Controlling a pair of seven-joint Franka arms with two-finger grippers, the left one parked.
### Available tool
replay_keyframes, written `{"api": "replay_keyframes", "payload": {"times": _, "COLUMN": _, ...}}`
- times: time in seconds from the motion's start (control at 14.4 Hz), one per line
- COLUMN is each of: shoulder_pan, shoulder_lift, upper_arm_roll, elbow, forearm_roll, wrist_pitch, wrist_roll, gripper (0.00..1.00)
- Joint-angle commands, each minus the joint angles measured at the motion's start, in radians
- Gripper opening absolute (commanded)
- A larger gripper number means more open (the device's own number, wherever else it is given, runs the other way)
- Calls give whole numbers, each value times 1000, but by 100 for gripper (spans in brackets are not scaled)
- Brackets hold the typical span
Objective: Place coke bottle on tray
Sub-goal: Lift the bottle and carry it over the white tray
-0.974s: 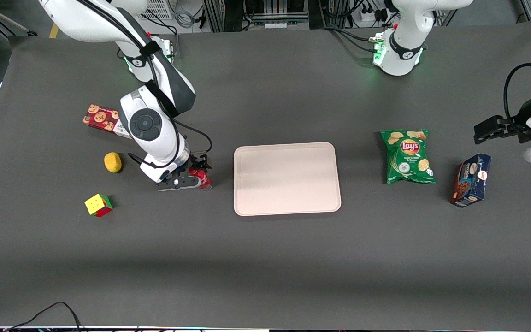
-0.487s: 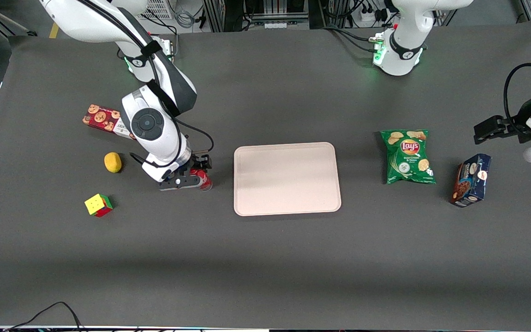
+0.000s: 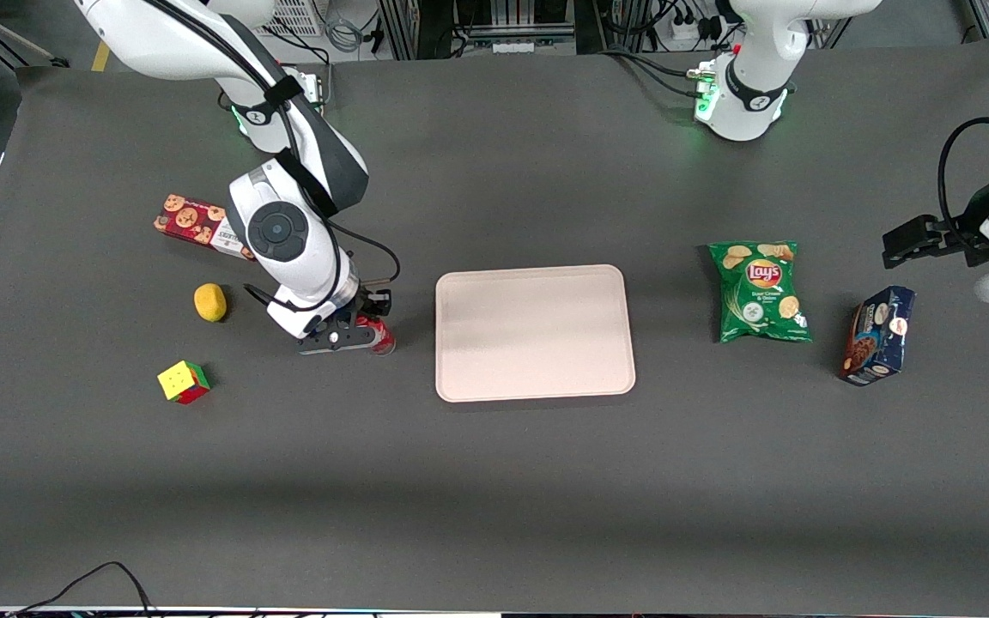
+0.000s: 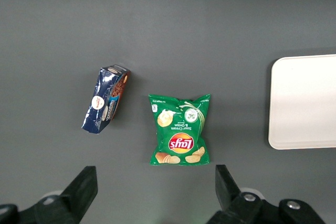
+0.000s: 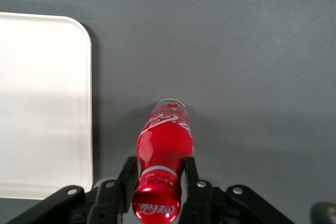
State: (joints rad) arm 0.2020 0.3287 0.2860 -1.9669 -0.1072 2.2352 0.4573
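The coke bottle (image 5: 163, 145), small and red with a red cap and white script, stands between my fingers in the right wrist view. My right gripper (image 5: 157, 174) is closing on the bottle's neck, one black finger (image 5: 127, 177) on each side. In the front view the gripper (image 3: 355, 330) is at the bottle (image 3: 377, 336) just off the tray's working-arm-side edge. The pale pinkish-beige tray (image 3: 534, 331) lies flat in the middle of the table; its rounded corner shows in the right wrist view (image 5: 44, 103). I cannot tell whether the clear base touches the table.
A yellow round object (image 3: 209, 301), a colour cube (image 3: 183, 381) and a red cookie box (image 3: 194, 223) lie toward the working arm's end. A green Lay's chip bag (image 3: 759, 291) and a dark blue box (image 3: 877, 335) lie toward the parked arm's end.
My gripper has partly closed around the bottle. Nothing else moved.
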Motion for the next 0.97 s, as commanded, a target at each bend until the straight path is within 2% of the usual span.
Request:
{"api": "replay_keyframes", "payload": {"times": 0.0, "shoulder_pan": 4, "shoulder_lift": -4, "upper_arm_roll": 2, "elbow": 8, "forearm_roll": -16, "wrist_pitch": -8, "wrist_roll": 15, "gripper": 15}}
{"api": "replay_keyframes", "payload": {"times": 0.07, "shoulder_pan": 4, "shoulder_lift": -10, "upper_arm_roll": 2, "elbow": 8, "forearm_roll": -16, "wrist_pitch": -8, "wrist_roll": 17, "gripper": 5}}
{"api": "replay_keyframes", "payload": {"times": 0.14, "shoulder_pan": 4, "shoulder_lift": -20, "upper_arm_roll": 2, "elbow": 8, "forearm_roll": -16, "wrist_pitch": -11, "wrist_roll": 18, "gripper": 0}}
{"api": "replay_keyframes", "payload": {"times": 0.49, "shoulder_pan": 0, "shoulder_lift": -131, "upper_arm_roll": 1, "elbow": 100, "forearm_roll": 1, "wrist_pitch": -204, "wrist_roll": 21, "gripper": 0}}
{"api": "replay_keyframes", "payload": {"times": 0.83, "shoulder_pan": 2, "shoulder_lift": -178, "upper_arm_roll": 1, "elbow": 356, "forearm_roll": 116, "wrist_pitch": -489, "wrist_roll": 17, "gripper": 0}}
{"api": "replay_keyframes", "payload": {"times": 0.9, "shoulder_pan": 2, "shoulder_lift": -177, "upper_arm_roll": 1, "elbow": 408, "forearm_roll": 119, "wrist_pitch": -524, "wrist_roll": 15, "gripper": 0}}
